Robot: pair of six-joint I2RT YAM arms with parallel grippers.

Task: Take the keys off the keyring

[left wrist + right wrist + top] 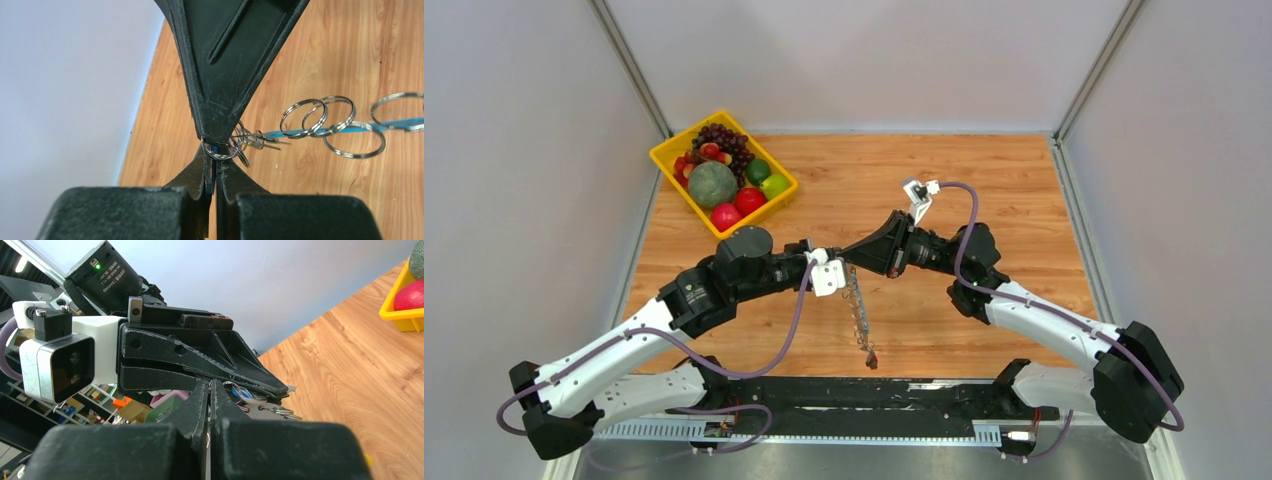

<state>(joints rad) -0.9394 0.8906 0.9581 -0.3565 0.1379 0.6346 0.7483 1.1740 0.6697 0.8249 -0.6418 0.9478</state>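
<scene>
Above the middle of the tabletop (984, 190), the left pincer (215, 161) is clenched on a small ring of the keyring (857, 310), the right pincer (218, 136) is clenched tip-to-tip against that same ring, the keys (260, 142) bunch just beside them, and the chain dangles below.

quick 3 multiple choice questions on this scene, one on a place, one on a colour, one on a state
1. The fruit tray sits at the table's: A far left B near right C centre
2. The keyring's flat band is: A red B blue C green
3. The left gripper and right gripper are: A both open B one open C both shut

A, it lies by the far left corner; B, a blue strip runs through the rings; C, each wrist view shows fingers pressed together.
</scene>
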